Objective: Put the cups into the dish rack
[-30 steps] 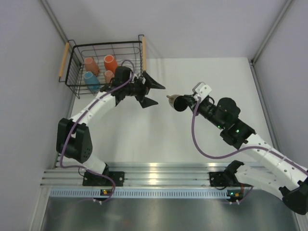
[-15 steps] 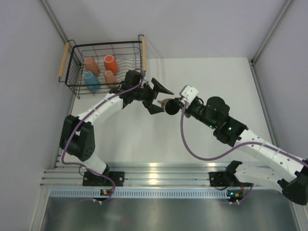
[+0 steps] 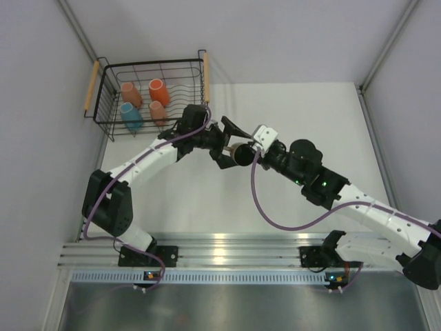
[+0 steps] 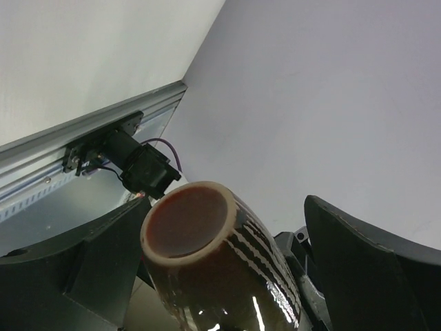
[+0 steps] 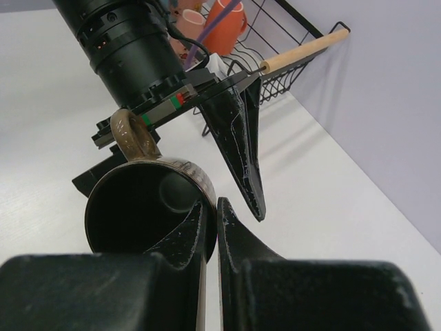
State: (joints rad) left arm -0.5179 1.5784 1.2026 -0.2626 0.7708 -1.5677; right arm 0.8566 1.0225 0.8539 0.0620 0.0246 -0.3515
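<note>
My right gripper (image 3: 252, 153) (image 5: 213, 219) is shut on the rim wall of the dark brown mug (image 3: 240, 153) (image 5: 141, 207), one finger inside and one outside, and holds it above the table. My left gripper (image 3: 233, 146) (image 4: 227, 231) is open, its jaws standing on either side of the mug (image 4: 220, 269), with a gap at the right finger (image 4: 375, 276). The black wire dish rack (image 3: 153, 63) (image 5: 303, 48) stands at the back left. It holds the orange cup (image 3: 158, 89) (image 5: 224, 24), two pink cups (image 3: 131, 93) (image 3: 157, 109) and the light blue cup (image 3: 131, 116).
Grey walls close in the white table (image 3: 303, 110) on the left, back and right. The arm bases sit on a metal rail (image 3: 227, 248) at the near edge. The left arm's purple cable (image 3: 182, 89) loops beside the rack's right wooden handle (image 3: 206, 69).
The right arm has carried the brown mug leftward. The left gripper has swung right from beside the rack, and its open jaws now straddle the mug.
</note>
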